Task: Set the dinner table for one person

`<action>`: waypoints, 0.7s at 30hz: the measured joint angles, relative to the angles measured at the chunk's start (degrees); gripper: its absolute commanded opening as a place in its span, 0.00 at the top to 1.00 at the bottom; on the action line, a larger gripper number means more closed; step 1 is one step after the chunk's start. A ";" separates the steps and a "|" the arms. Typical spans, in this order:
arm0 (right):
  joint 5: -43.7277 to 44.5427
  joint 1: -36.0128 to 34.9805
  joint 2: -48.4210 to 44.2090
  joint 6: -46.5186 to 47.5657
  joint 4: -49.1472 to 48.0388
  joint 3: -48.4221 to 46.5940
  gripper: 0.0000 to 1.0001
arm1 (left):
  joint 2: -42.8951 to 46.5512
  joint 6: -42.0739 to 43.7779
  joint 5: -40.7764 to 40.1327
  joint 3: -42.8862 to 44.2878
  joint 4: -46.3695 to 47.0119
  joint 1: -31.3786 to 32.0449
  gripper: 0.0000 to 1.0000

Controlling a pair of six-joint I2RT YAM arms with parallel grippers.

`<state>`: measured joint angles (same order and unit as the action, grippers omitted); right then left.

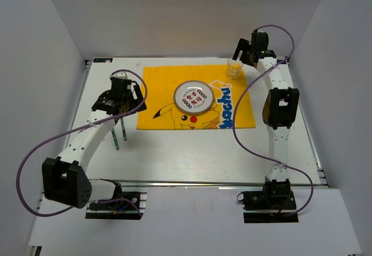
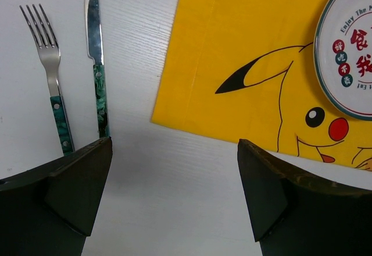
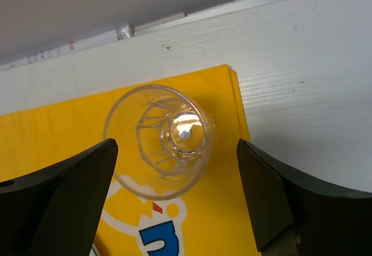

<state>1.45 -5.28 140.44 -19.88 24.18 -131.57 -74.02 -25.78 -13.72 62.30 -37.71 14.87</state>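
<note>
The white dinner table (image 1: 192, 151) carries a yellow cartoon placemat (image 1: 163, 87) with a round printed plate (image 1: 193, 97) at its middle. A clear glass (image 1: 233, 68) stands upright on the mat's far right corner. My right gripper (image 1: 239, 55) hovers over the glass (image 3: 160, 139), open (image 3: 177, 142), with the jaws wide on both sides and not touching it. A fork (image 2: 49, 70) and a knife (image 2: 96, 64) with green handles lie side by side on the table left of the mat. My left gripper (image 2: 174, 141) is open and empty above bare table (image 2: 174, 198), near the mat's left edge.
Grey walls enclose the table on the left, back and right. A metal rail (image 3: 157, 22) runs along the far edge just behind the glass. The front rail (image 1: 192, 183) and both arm bases sit at the near edge. Purple cables loop from each arm.
</note>
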 measured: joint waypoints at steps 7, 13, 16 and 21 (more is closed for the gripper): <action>2.60 -0.28 -19.58 1.01 1.11 6.58 0.11 | -4.63 -2.89 -1.05 0.81 -1.64 -1.40 0.02; 2.19 -0.50 -56.57 0.92 -4.59 32.57 0.11 | -9.29 -5.86 -2.60 5.01 -5.77 -3.98 0.02; -0.92 -0.55 -68.87 0.63 -5.62 42.42 0.11 | -10.40 -6.56 -3.93 7.43 -7.30 -5.20 0.02; -8.22 -0.76 -76.59 0.02 -4.98 53.59 0.15 | -14.21 -6.84 -3.37 8.85 -8.46 -8.15 0.02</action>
<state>-6.76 -6.04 63.86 -19.86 19.20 -77.97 -88.23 -32.62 -17.08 71.16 -46.17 6.72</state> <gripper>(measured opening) 0.870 0.982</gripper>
